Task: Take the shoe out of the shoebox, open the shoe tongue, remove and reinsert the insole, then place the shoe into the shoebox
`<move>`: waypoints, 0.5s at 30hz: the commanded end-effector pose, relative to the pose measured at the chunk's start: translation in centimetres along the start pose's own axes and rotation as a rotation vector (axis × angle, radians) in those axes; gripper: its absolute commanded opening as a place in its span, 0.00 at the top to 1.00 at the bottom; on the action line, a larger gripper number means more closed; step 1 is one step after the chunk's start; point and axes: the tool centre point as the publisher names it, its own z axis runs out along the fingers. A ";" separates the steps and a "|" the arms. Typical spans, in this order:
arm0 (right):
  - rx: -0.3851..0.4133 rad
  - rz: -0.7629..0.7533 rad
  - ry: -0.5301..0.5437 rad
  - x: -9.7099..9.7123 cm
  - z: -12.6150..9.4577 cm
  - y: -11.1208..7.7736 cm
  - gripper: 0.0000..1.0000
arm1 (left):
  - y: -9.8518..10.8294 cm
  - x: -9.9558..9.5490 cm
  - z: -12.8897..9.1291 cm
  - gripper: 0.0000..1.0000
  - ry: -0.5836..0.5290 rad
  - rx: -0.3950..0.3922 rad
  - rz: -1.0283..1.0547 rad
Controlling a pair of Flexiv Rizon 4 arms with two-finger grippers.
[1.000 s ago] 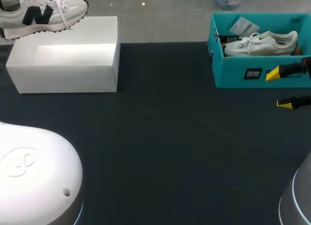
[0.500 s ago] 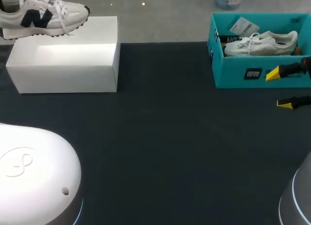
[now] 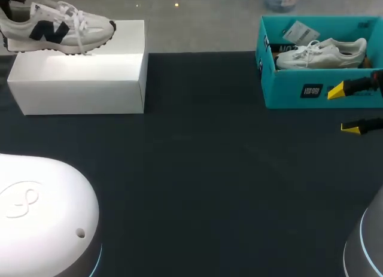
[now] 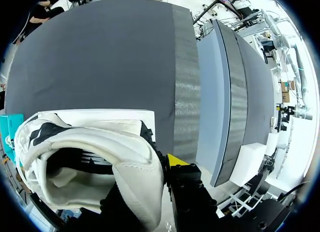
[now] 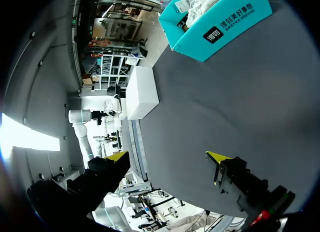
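- Head view: the shoe [image 3: 57, 30] was over the far edge of the white box [image 3: 84, 79]. The right gripper [image 3: 345, 109], fingers spread, was just in front of the teal shoebox [image 3: 317, 88], which held a second shoe [image 3: 323, 52].
- Left wrist view: the left gripper [image 4: 150, 187] pinched the shoe's heel.
- Right wrist view: the fingers stood wide apart, with the shoebox well ahead.

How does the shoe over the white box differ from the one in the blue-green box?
The held shoe bears a dark side logo; the boxed shoe looks all white. The held shoe is in the left gripper above the white box; the boxed shoe lies in the teal box. Both are pale laced sneakers.
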 end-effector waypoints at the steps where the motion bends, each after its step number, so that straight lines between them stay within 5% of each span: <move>1: -0.001 0.001 -0.002 0.0 0.1 0.0 0.00 | 0.0 0.1 -0.2 1.00 -0.001 0.000 -0.001; 15: -0.001 0.001 -0.002 0.0 0.1 0.0 0.00 | 0.5 -2.1 1.9 1.00 -0.033 -0.040 0.062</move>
